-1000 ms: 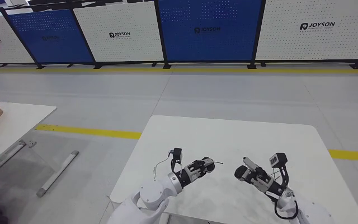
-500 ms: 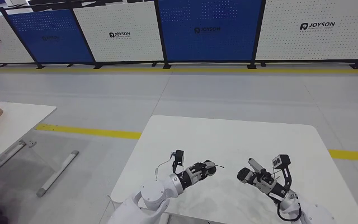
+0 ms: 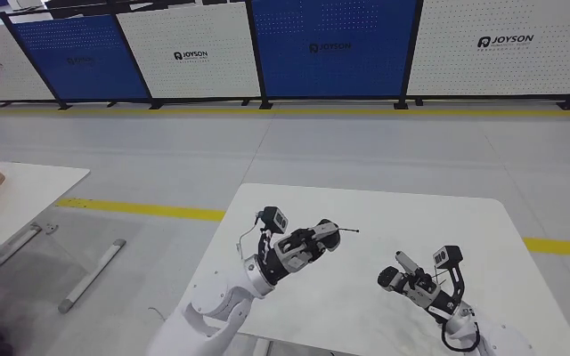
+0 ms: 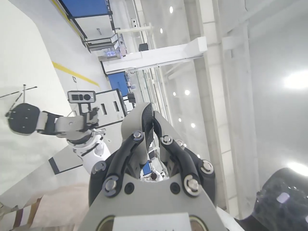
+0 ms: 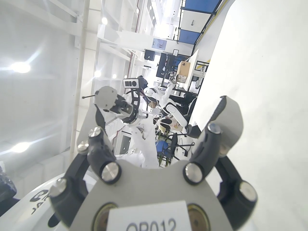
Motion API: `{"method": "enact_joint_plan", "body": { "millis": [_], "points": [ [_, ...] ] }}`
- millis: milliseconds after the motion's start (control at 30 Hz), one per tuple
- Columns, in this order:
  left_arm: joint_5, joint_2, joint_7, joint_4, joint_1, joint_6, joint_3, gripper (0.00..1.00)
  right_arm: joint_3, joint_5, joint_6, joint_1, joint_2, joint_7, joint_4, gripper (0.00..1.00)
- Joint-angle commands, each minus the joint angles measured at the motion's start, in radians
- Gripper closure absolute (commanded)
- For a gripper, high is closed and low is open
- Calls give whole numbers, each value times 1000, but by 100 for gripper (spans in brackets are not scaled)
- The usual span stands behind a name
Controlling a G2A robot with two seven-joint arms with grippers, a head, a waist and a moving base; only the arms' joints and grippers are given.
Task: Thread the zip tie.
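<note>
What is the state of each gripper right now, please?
Left gripper: fingers closed on the zip tie.
Right gripper: fingers open, holding nothing.

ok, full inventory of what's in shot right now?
zip tie: one, black, thin, held in the left pincer, free end pointing toward the right arm
table: one, white, under both arms
side table: one, white, at the far left edge
partition panels: five, two blue and three white, in a row behind
floor lines: two, yellow, one near the table, one along the panels
left pincer: one, shut on the zip tie, above the table
right pincer: one, open, empty, apart from the left
</note>
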Motion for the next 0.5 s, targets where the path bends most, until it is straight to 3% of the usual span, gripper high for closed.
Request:
{"method": "enact_joint_plan", "body": {
  "millis": [0, 333, 467],
  "points": [
    [19, 2, 8, -7, 1, 20, -8, 100, 0, 0, 0, 0, 0, 0, 0, 0],
    [18, 2, 10, -7, 0, 19, -6, 100, 0, 0, 0, 0, 0, 0, 0, 0],
    [-36, 1, -25, -40, 2, -29, -16, 100, 0, 0, 0, 0, 0, 0, 0, 0]
  ]
}}
